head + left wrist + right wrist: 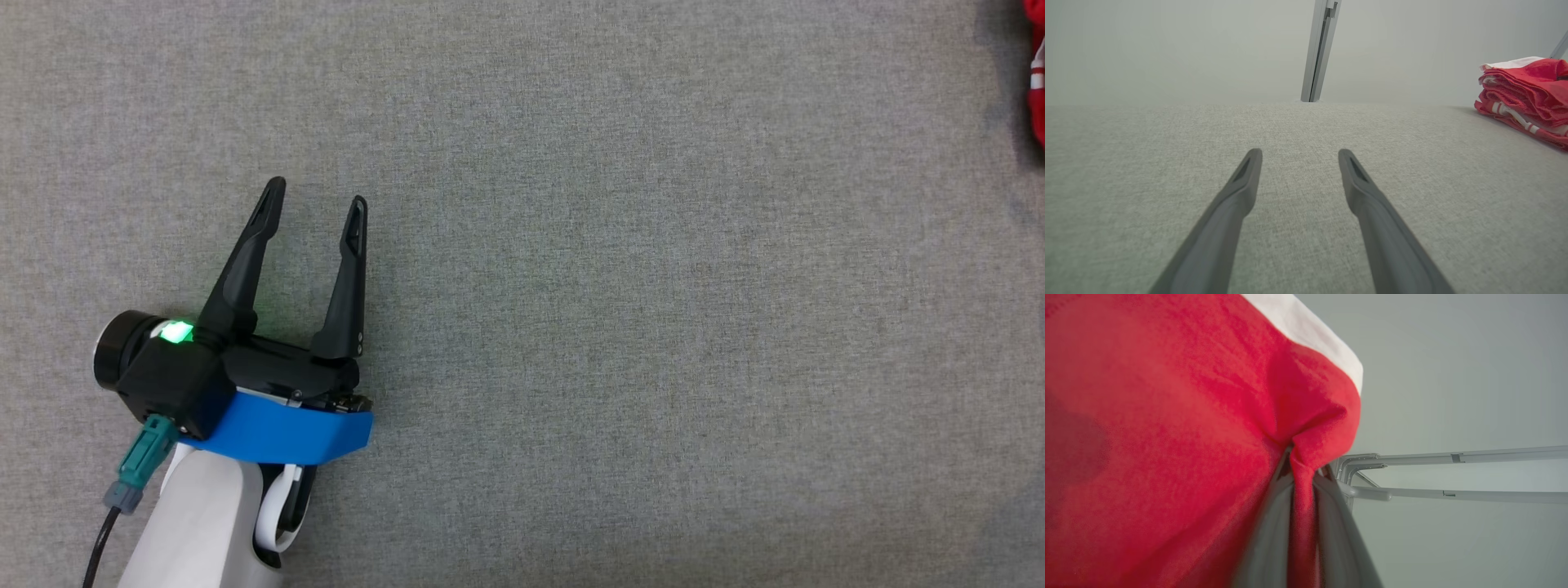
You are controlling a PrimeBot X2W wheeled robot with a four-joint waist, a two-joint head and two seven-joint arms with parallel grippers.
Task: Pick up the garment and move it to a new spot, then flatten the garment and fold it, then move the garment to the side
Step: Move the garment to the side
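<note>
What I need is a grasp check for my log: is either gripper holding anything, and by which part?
The right gripper pinches a bunched fold of the red garment; the left gripper holds nothing.

Left hand [317, 191] over surface [653, 343], lower left; garment [1038, 82] on surface at far right, well apart.

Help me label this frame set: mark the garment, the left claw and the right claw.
garment [1527, 94]: left wrist view, red folded layers.
left claw [317, 191]: head view, midway between open fingertips.
right claw [1306, 463]: right wrist view, between fingertips pinching red cloth.
</note>
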